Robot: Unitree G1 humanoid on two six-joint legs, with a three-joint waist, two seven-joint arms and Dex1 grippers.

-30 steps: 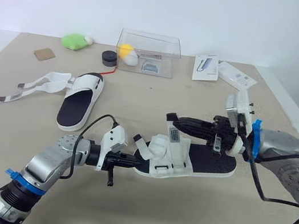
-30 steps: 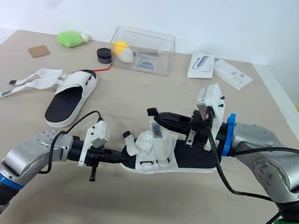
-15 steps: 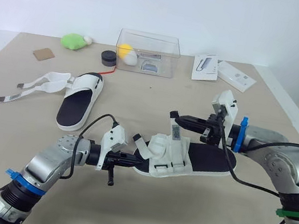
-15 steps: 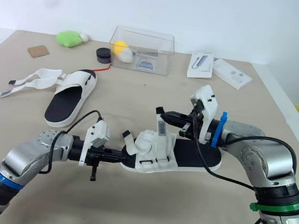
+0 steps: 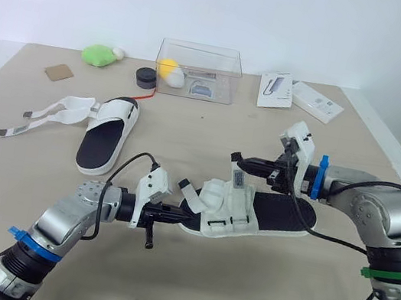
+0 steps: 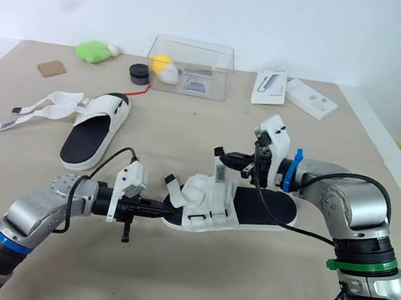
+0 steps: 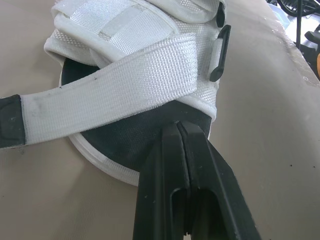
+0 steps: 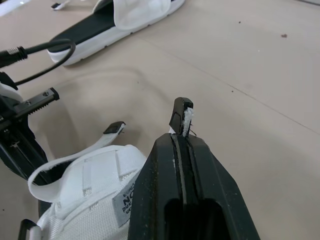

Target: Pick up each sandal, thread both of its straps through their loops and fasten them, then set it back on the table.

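Note:
The near sandal (image 5: pixel 267 212), black footbed with white straps, lies at the table's middle. My left gripper (image 5: pixel 178 212) is shut, and its tips (image 7: pixel 178 131) press against the sandal's toe end under a loose strap (image 7: pixel 115 92). My right gripper (image 5: pixel 236 158) is shut on the black-tipped end of a strap (image 8: pixel 180 114), holding it up above the sandal's upper (image 5: pixel 225 209). The second sandal (image 5: pixel 105 139) lies at the left, with its straps (image 5: pixel 45 113) open and spread on the table.
A clear box (image 5: pixel 199 68) with small items stands at the back, with a black round thing (image 5: pixel 146 77), a green lump (image 5: pixel 99 54) and a brown square (image 5: pixel 59 72) to its left. Two booklets (image 5: pixel 275 90) lie at the back right. The table's edge (image 5: pixel 388 144) runs along the right.
My right arm has moved down and turned its wrist while the strap end stays pinched. The sandal's heel has shifted a little. The left gripper has not moved.

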